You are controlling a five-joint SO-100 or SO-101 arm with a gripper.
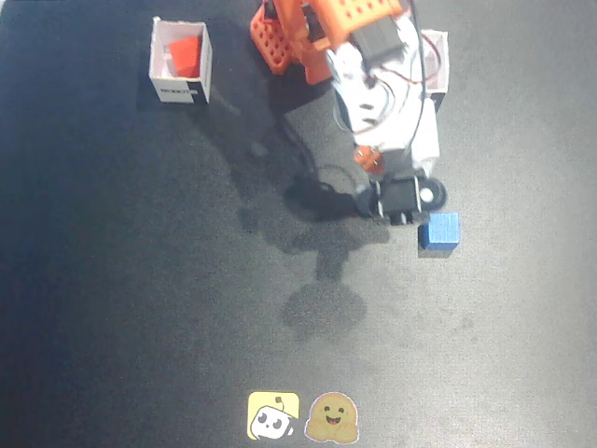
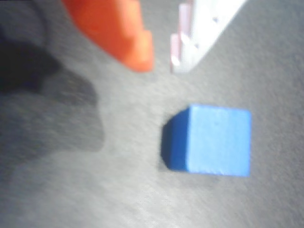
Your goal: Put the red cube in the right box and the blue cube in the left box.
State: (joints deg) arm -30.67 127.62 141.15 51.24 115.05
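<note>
The blue cube (image 1: 438, 231) (image 2: 211, 140) rests on the dark mat, right of centre in the fixed view. My gripper (image 1: 408, 213) (image 2: 161, 61) hovers just up and left of it, not touching. In the wrist view the orange finger (image 2: 128, 33) and the white finger (image 2: 199, 33) stand with only a narrow slit between their tips and hold nothing. The red cube (image 1: 185, 56) lies inside the right box (image 1: 177, 89), which sits at the top left of the fixed view. The left box (image 1: 437, 70) is at the top right, mostly hidden behind my arm.
Two small stickers, a yellow one (image 1: 273, 415) and a brown one (image 1: 331, 417), lie at the mat's bottom edge. My arm's orange base (image 1: 280, 37) stands at the top centre, with its shadow (image 1: 317, 233) falling over the middle of the mat.
</note>
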